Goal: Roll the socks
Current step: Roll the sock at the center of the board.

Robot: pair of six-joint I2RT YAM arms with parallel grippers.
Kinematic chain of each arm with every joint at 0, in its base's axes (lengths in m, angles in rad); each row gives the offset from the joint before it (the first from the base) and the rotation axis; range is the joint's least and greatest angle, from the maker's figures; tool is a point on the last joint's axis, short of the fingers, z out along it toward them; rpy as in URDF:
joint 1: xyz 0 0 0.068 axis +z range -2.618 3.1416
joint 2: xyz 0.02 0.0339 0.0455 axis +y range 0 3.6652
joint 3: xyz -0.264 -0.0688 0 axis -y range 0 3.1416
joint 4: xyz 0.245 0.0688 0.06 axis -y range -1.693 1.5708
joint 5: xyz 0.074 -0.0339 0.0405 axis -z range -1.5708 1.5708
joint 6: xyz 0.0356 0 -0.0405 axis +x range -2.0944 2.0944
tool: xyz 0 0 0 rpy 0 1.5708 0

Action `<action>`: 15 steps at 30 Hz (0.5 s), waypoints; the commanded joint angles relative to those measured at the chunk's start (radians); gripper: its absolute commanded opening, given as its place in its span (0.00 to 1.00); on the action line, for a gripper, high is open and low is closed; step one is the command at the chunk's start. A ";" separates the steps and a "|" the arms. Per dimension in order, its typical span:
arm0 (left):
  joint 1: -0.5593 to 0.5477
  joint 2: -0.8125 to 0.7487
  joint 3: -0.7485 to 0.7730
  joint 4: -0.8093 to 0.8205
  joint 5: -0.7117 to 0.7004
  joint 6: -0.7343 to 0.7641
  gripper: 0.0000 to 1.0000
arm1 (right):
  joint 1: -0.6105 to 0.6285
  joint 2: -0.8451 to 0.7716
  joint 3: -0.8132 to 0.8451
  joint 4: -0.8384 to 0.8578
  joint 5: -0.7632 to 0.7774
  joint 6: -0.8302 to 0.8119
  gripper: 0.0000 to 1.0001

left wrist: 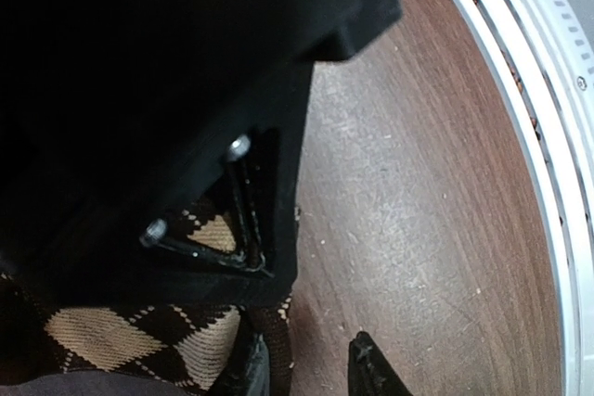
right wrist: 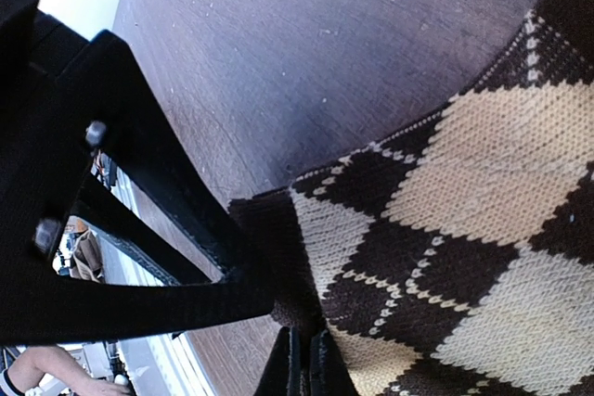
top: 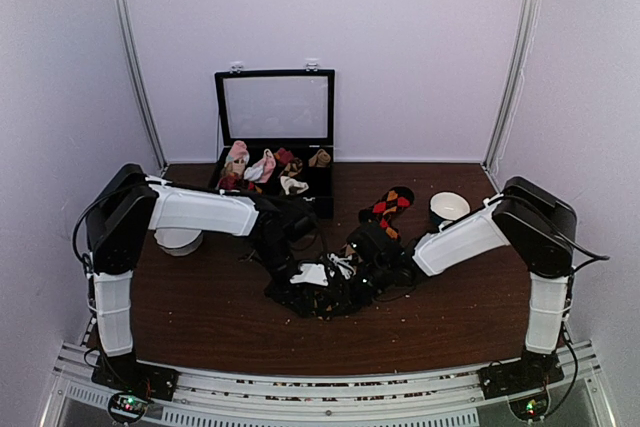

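Socks, two in view. Tan sock (right wrist: 483, 164): black knit with cream diamonds, lying flat on the table (top: 200, 317), near the middle and a little toward the near edge, where both arms meet. Red and orange sock (top: 388, 207): lying flat farther back and to the right, apart from the tan one, nothing touching it.

Near edge: one white rail (top: 330, 387) across the front, with the two arm bases on it.

Left gripper (left wrist: 306, 350): I see its two fingertips standing apart, with bare wood between them. One tip sits right against the dark hem of the tan sock; the other is over bare table. Nothing is held between them.

Right gripper (right wrist: 306, 345): its two fingertips are drawn together, with only a hairline gap. They sit at the dark hem of the tan sock. I cannot tell from the wrist view whether any fabric is caught between them.

Mid table: two white bowls. One bowl (top: 449, 207) stands just right of the red and orange sock, beside the right arm's elbow. The other bowl (top: 178, 242) is on the left, partly hidden under the left arm.

Far side: one black case (top: 322, 202) at the back edge, its lid (top: 276, 107) upright and showing a pale panel. Inside are sock bundles (top: 262, 165). I count at least five in pink, white, red and tan; more may be hidden in the dark compartments.
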 commanded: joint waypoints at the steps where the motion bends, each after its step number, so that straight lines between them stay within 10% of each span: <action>1: -0.003 0.045 0.024 0.014 -0.051 -0.006 0.31 | -0.020 0.052 -0.018 -0.100 0.073 0.006 0.00; 10: -0.003 0.074 0.024 -0.005 -0.076 -0.029 0.08 | -0.033 0.027 -0.062 0.000 0.018 0.040 0.04; 15: -0.003 0.093 0.036 -0.045 -0.052 -0.061 0.15 | -0.036 0.024 -0.085 0.080 -0.016 0.080 0.07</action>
